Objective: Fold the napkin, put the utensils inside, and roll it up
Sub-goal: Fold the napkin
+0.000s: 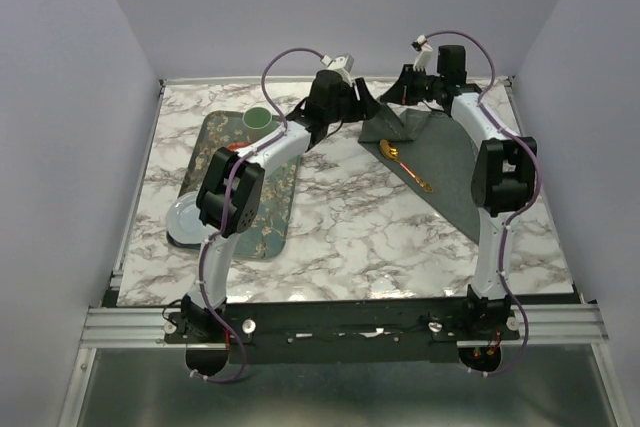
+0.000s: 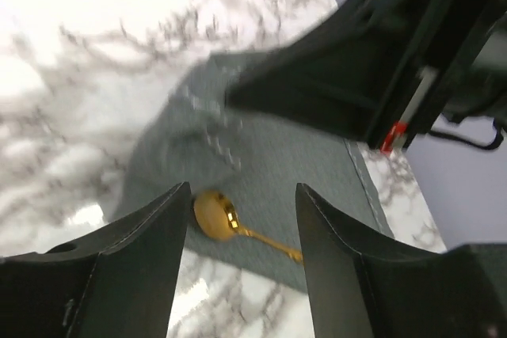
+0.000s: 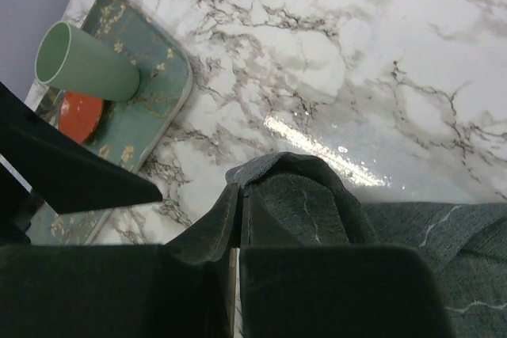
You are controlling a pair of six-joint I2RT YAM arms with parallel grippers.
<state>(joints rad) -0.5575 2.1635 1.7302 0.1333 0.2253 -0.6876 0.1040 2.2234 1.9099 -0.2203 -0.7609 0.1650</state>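
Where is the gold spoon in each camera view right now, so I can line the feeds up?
Top external: the spoon lies on the napkin, right of centre, with its bowl toward the far edge.
Left wrist: low centre, spoon at the napkin's edge, seen between the fingers of the left gripper.
Right wrist: not in it.
Shared landmark: the dark grey napkin shows in all three views.

The gold spoon (image 2: 215, 213) has its handle end behind the left tool (image 2: 243, 194). The napkin (image 2: 269, 165) looks blurry. A green cup (image 3: 85, 65) covers part of an orange dish (image 3: 78, 115).
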